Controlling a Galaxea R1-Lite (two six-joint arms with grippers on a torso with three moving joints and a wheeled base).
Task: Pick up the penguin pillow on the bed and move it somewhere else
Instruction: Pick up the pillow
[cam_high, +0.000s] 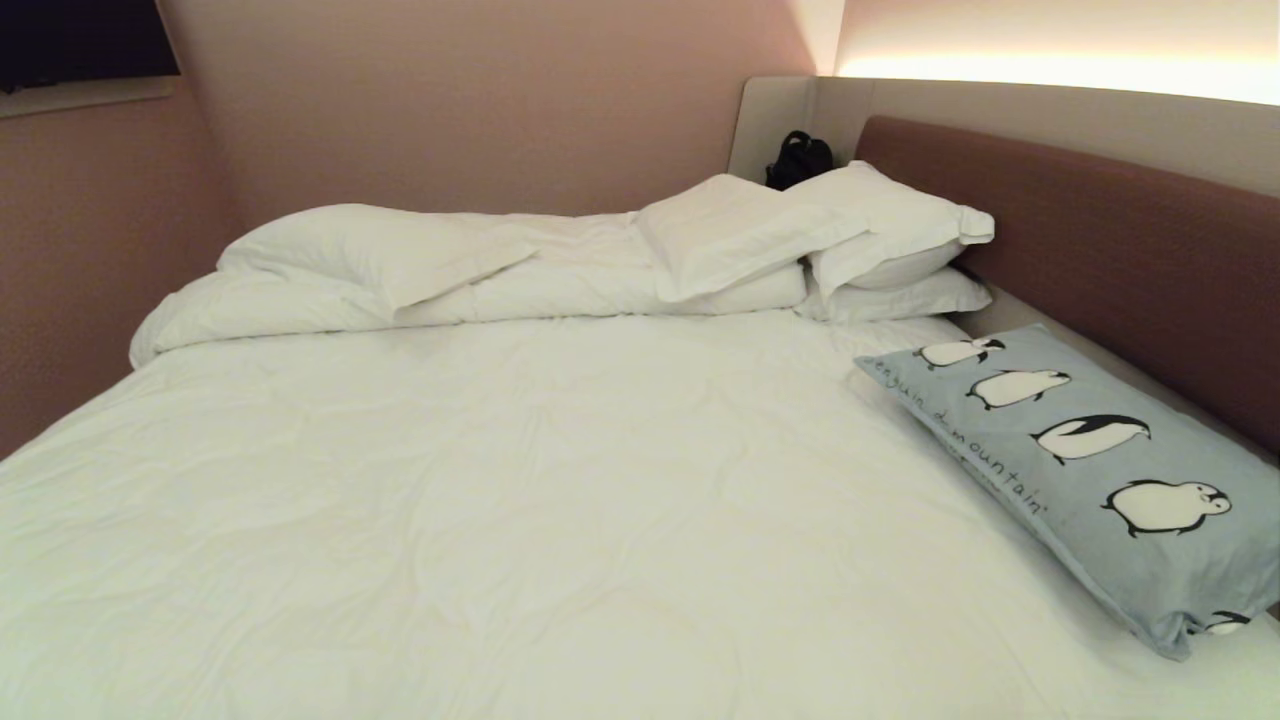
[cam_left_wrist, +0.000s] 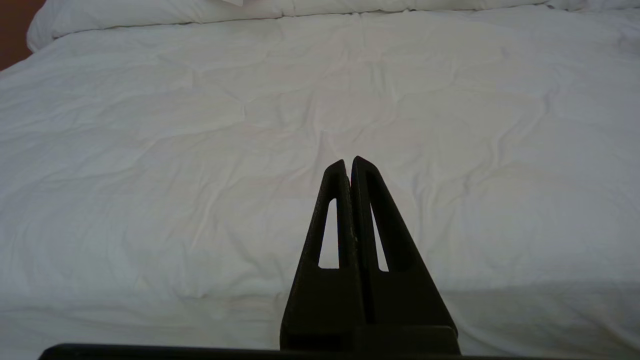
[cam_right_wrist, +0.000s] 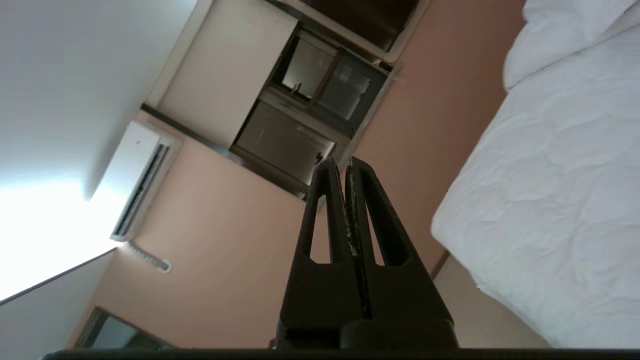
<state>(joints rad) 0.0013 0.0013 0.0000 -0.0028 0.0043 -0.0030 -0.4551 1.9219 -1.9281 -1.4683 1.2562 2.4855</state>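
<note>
There is one penguin pillow (cam_high: 1090, 470). It lies flat at the right side of the bed (cam_high: 520, 480), just beside the brown headboard (cam_high: 1120, 250), with its long edge along it. Four whole penguins are printed on it in a row, and a fifth one shows only partly at the near corner. The dark script along its inner edge is partly readable and partly lost in the folds.

Plain white pillows (cam_high: 880, 235) are stacked at the far right corner. I count at least three there, but the lowest is mostly covered. One more white pillow (cam_high: 370, 250) lies on the rolled duvet (cam_high: 560, 290) at the far left. A small black object (cam_high: 798, 158) stands behind the stack; what it is I cannot make out.

Neither arm appears in the head view. The left gripper (cam_left_wrist: 349, 162) hangs over the bare white cover, its two fingers pressed together and holding nothing. The right gripper (cam_right_wrist: 343, 162) has its fingers together too, empty, and it points away from the bed toward the pink wall (cam_right_wrist: 240, 240), with an air conditioner (cam_right_wrist: 137, 182) and a dark window (cam_right_wrist: 310, 105) beyond it. Only the edge of the bed is seen in that view. Nothing lies between the penguin pillow and the open middle of the bed.
</note>
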